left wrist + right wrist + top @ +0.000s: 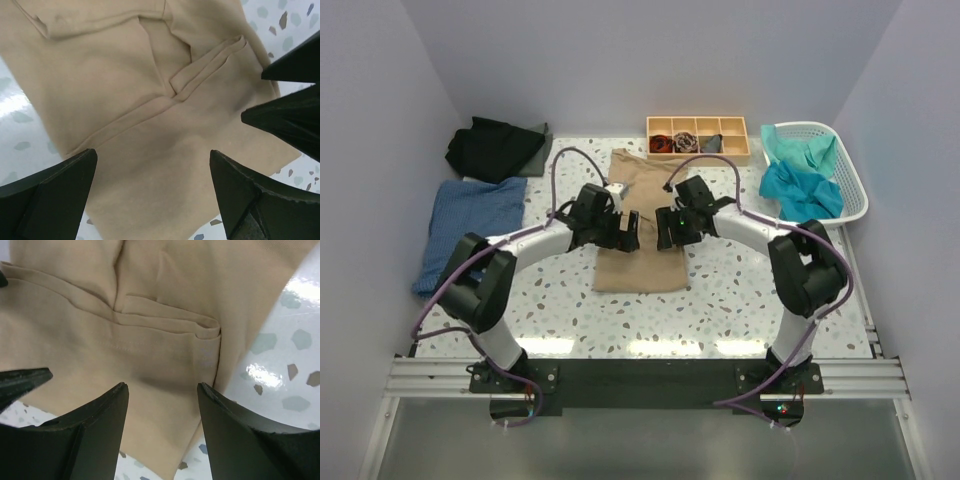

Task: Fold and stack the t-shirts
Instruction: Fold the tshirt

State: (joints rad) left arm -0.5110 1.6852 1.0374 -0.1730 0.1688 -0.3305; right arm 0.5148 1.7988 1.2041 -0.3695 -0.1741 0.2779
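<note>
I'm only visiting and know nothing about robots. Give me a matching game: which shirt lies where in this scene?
Things:
1. tan t-shirt
2. black t-shirt
3. denim-blue t-shirt
4. teal t-shirts

Places:
A. in the white basket
B. far-left corner
C. middle of the table
D. left edge, nearer the robot than the black one

Pairs: 1-C, 2-B, 3-D, 4-A

nothing readable is showing in any view. the tan t-shirt (125,85) lying just beneath the left gripper (153,155) is carrying no legible label, print, brand or number.
</note>
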